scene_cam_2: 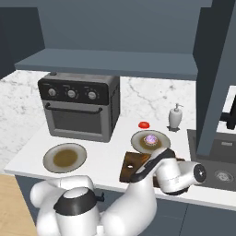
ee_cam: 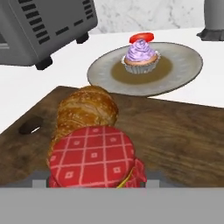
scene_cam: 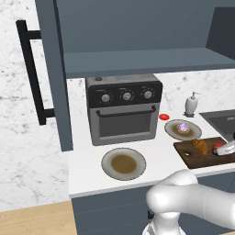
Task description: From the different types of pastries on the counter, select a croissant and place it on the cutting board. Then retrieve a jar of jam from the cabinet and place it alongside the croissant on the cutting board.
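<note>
Jar of jam (ee_cam: 93,158) closest to the hand camera, red checked cloth lid facing the lens, sitting low at bottom centre where the finger tips normally rise. Tips themselves hidden behind jar, so opening width unreadable; looks pinched between them, judged from position, not confirmed. Seen in left base view as small red and pale shape at board's right end, gripper (scene_cam: 225,148) around it, jaw state unclear there too.

Croissant (ee_cam: 85,111) lying directly behind jar on cutting board (ee_cam: 175,135), apparently touching or just beside it; contact not certain. Already resting on board, so first half of task reads as done. Jar brought in next to it, matching "alongside"; whether base is down on wood or a little above cannot be told.

Purple-pink frosted pastry (ee_cam: 141,56) left on its round plate (ee_cam: 183,70) just beyond board's far edge, not wanted. Flat red disc (ee_cam: 141,37) on counter (scene_cam: 87,176) behind that plate. Second plate (scene_cam: 123,164) in front of toaster oven (scene_cam: 124,112), bare of pastry. Soap dispenser (scene_cam: 191,104) near back wall. Cabinet (scene_cam: 137,59) above, door swung open with black bar handle (scene_cam: 32,73) outward, consistent with jar fetched from shelf.

Likely step: set jar down, release. Risk: nudging croissant on opening.
</note>
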Available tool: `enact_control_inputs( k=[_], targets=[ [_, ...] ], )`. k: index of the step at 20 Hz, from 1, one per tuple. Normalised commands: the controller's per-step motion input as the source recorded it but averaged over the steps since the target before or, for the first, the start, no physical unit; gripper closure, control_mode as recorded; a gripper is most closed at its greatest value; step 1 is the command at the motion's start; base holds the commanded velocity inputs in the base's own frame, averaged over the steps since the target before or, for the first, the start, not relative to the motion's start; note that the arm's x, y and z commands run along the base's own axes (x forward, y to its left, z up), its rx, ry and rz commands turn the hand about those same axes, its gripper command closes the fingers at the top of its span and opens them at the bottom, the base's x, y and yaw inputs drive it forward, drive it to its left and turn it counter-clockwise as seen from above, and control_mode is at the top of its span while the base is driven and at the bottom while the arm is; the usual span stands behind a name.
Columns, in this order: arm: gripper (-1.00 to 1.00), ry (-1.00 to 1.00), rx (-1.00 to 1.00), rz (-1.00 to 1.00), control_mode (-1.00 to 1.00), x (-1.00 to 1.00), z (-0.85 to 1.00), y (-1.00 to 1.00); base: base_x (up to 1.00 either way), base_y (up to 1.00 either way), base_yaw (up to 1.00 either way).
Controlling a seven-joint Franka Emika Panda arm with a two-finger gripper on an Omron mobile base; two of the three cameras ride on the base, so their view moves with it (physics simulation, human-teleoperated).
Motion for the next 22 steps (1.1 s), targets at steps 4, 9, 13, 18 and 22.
enact_control_inputs(
  k=[4, 9, 13, 18, 22],
  targets=[
    [-1.0, 0.0, 0.0, 0.0, -1.0, -0.27, -0.06, -0.09, 0.0, 0.0, 0.0],
    [-1.0, 0.0, 0.0, 0.0, -1.0, -0.31, 0.14, -0.07, 0.0, 0.0, 0.0],
    [-1.0, -0.03, 0.0, 0.0, -1.0, -0.18, 0.32, -0.09, 0.0, 0.0, 0.0],
    [-1.0, -0.05, -0.01, 0.0, -1.0, -0.13, 0.46, -0.26, 0.0, 0.0, 0.0],
    [-1.0, -0.17, -0.04, 0.0, -1.0, -0.23, 0.42, -0.61, 0.0, 0.0, 0.0]
  ],
)
